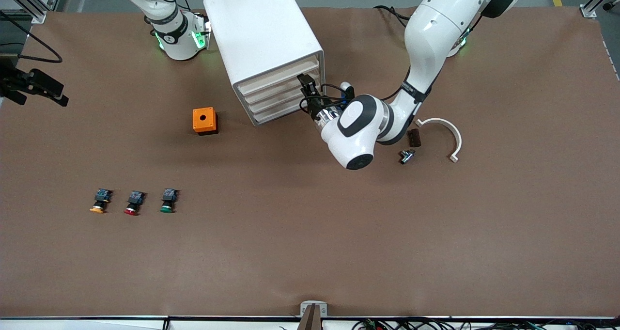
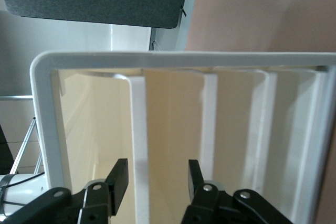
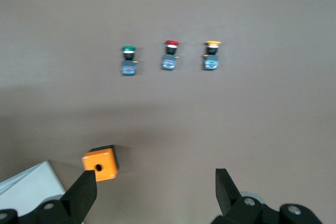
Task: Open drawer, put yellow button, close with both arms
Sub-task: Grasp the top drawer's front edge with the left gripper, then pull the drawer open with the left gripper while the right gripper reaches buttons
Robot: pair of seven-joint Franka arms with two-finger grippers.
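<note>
Left wrist view, jaws straddling drawer (image 2: 139,145) front

Robotics lab, aluminium frame posts (image 1: 595,3), loose cables (image 1: 34,41), brown-covered test table (image 1: 310,252)

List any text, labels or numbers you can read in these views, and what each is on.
None can be read.
The right arm's base carries a small dark mark, too small to read.
The cabinet, orange box and yellow button show no lettering.
</note>
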